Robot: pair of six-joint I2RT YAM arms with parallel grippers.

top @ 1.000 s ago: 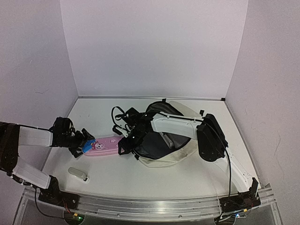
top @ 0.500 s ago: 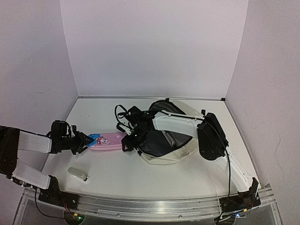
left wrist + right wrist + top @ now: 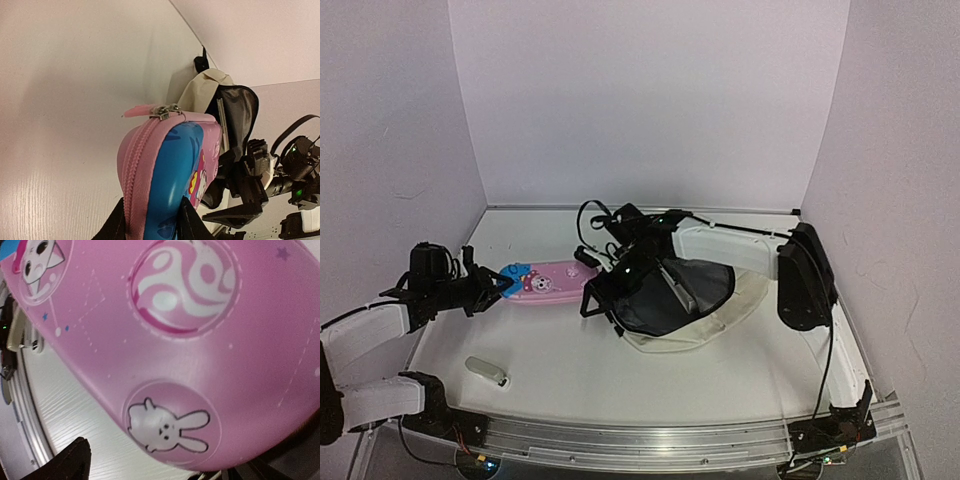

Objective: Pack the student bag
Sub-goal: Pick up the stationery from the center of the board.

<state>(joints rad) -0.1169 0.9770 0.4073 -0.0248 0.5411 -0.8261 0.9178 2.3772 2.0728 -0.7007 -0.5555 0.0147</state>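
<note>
student bag [image 3: 685,300] lies crosswise, mouth left; left gripper [image 3: 497,288] clamps case [image 3: 548,283]; right gripper [image 3: 601,306] wide

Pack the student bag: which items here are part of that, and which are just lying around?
On the job: student bag; pink pencil case, gripped at its blue end by the left gripper.
Lying about: small white object, untouched.

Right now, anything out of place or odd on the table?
Nothing spilled or damaged. One stray: a small white item lies alone near the front left edge, away from the student bag. The black loop by the bag is the right arm's cable.
</note>
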